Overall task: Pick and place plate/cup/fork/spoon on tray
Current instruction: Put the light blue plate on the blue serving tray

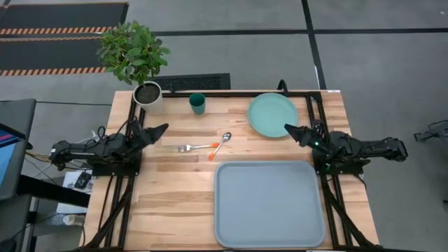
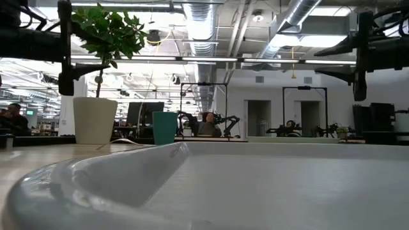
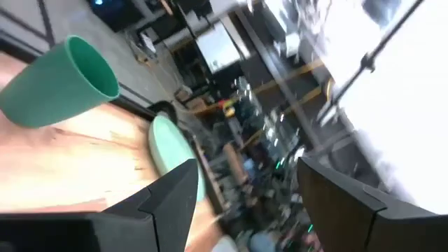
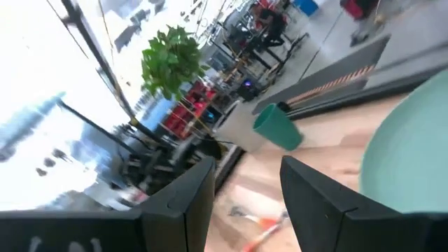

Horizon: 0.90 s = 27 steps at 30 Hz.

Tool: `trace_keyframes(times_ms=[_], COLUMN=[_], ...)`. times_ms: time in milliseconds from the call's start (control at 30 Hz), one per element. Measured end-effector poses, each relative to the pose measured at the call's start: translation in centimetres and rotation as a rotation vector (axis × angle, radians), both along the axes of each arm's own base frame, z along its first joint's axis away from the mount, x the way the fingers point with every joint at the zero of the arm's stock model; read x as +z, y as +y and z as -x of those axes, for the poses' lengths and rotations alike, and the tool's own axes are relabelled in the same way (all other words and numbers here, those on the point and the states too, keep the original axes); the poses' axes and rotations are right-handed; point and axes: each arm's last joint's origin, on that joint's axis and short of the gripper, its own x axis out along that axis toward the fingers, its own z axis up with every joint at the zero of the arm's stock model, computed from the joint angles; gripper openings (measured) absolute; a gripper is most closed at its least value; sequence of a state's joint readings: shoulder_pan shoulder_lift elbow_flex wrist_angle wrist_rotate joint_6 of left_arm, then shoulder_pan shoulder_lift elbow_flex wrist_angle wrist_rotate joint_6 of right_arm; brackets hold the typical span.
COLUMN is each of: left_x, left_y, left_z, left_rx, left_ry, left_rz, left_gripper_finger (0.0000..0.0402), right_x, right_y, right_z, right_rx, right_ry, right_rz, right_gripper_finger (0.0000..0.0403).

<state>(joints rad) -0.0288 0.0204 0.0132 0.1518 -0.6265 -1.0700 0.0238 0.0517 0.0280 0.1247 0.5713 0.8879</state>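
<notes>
A round, plain mint-green plate (image 1: 272, 114) lies flat on wood.

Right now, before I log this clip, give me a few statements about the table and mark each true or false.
1. The tray has nothing on it. True.
2. The cup stands on the plate. False: it stands on the bare table, apart from the plate and near the plant pot.
3. The fork and spoon lie side by side between the two arms. True.
4. The right gripper holds the spoon. False: its fingers are open and empty, at the plate's edge.
5. The left gripper holds nothing. True.
</notes>
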Motion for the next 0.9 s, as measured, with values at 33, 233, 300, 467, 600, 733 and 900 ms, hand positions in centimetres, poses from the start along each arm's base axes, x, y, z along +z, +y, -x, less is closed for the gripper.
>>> trace_keyframes(times_ms=[33, 233, 300, 467, 600, 733, 900], left_x=[0.0, 0.0, 0.1, 1.1, 2.1, 2.9, 4.5], left_y=[0.0, 0.2, 0.2, 0.3, 0.3, 0.3, 0.2], left_z=[0.0, 0.1, 0.2, 0.4, 0.8, 1.2, 1.5], left_rx=[0.014, 0.070, 0.076, 0.091, 0.124, 0.131, 0.065], left_ry=[-0.015, -0.074, -0.106, -0.201, -0.283, -0.332, -0.370], left_rz=[0.025, 0.110, 0.132, 0.121, 0.092, 0.061, 0.023], left_gripper_finger=[0.0231, 0.0231, 0.0231, 0.0231, 0.0231, 0.0231, 0.0231], right_x=[-0.2, -1.0, -1.0, -0.1, 3.2, 7.6, 13.5], right_y=[0.0, -0.1, -0.1, -0.2, -0.2, -0.2, -0.6], right_z=[0.0, 0.0, 0.0, 0.0, 0.7, 1.5, 1.4], right_rx=[-0.003, -0.005, -0.001, -0.019, -0.019, -0.071, -0.250], right_ry=[0.011, 0.085, 0.084, 0.007, -0.109, -0.086, 0.127], right_rz=[-0.008, -0.032, -0.037, 0.007, 0.113, 0.281, 0.455], right_gripper_finger=[0.0189, 0.0191, 0.0191, 0.0191, 0.0188, 0.0188, 0.0188])
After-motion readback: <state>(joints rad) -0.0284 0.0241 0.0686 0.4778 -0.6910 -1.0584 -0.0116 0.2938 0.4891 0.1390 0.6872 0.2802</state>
